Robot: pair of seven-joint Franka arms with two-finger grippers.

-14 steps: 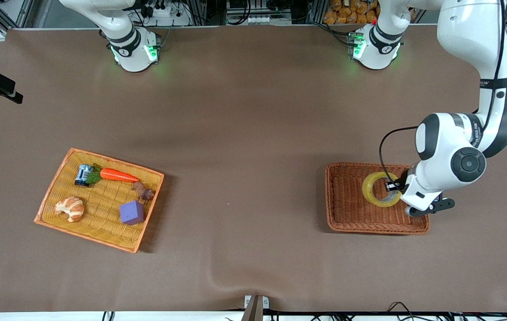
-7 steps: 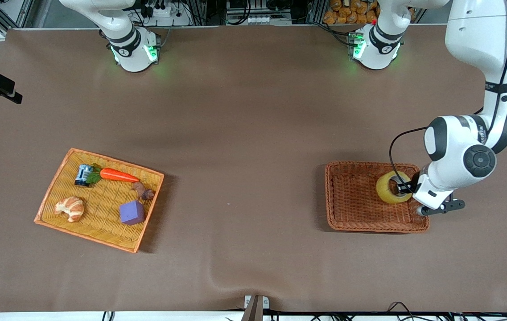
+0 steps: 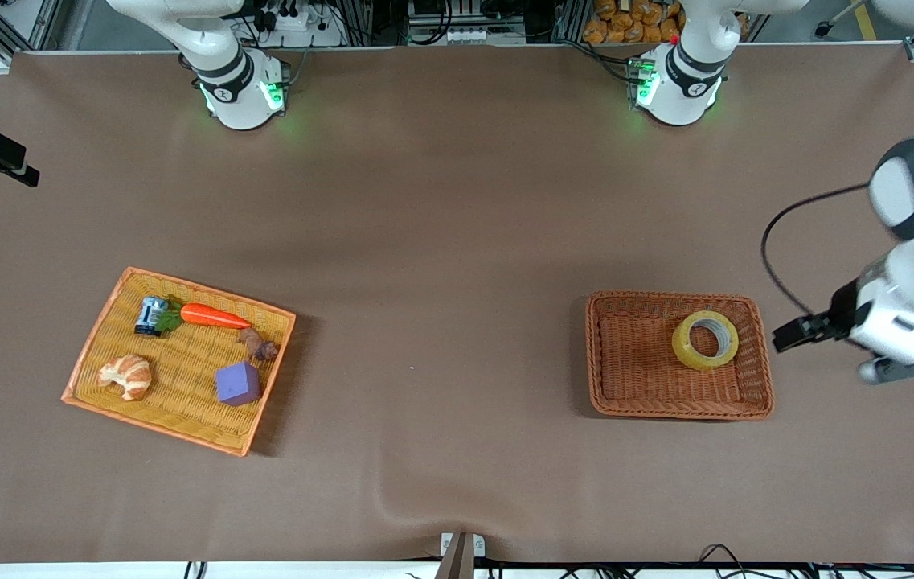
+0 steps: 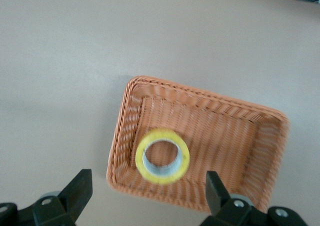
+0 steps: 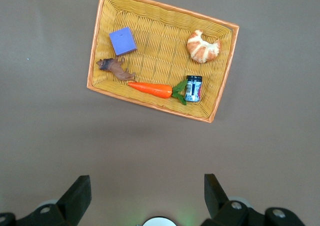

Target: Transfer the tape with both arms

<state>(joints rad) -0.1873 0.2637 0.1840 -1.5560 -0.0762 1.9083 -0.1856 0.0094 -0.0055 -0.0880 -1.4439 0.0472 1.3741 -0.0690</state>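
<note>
Worktop (image 3: 440, 241): a wide surface under a plain brown cloth, both arm bases at the edge farthest from the front camera.
Landmark: a brown wicker basket (image 3: 633, 402), rectangular, toward the left arm's end of the worktop.
Tape (image 3: 705, 340): a yellowish ring with a grey-white core, lying flat in the brown wicker basket, in the corner toward the left arm's end and a little farther from the front camera than the basket's middle. Nothing touches it.
Left gripper (image 3: 790, 334): up in the air over bare cloth just beside the brown wicker basket, at the end where the tape lies. Its two black fingers (image 4: 75, 196) stand wide apart and hold nothing; in the left wrist view the tape (image 4: 162, 156) and basket (image 4: 240, 106) show between them, well below.
Right gripper (image 5: 145, 198): seen in the right wrist view and at the left edge of the front view, fingers spread wide, empty, high over bare cloth near a yellow wicker tray (image 3: 95, 342). This arm waits.
Yellow wicker tray: orange-rimmed, well apart from the brown wicker basket, toward the right arm's end of the worktop.
In the tray: a croissant (image 3: 126, 375), a purple cube (image 3: 238, 383), an orange carrot (image 3: 211, 316) with green leaves, a small dark jar (image 3: 150, 315) touching the leaves, and a small brown animal figure (image 3: 258, 345).
</note>
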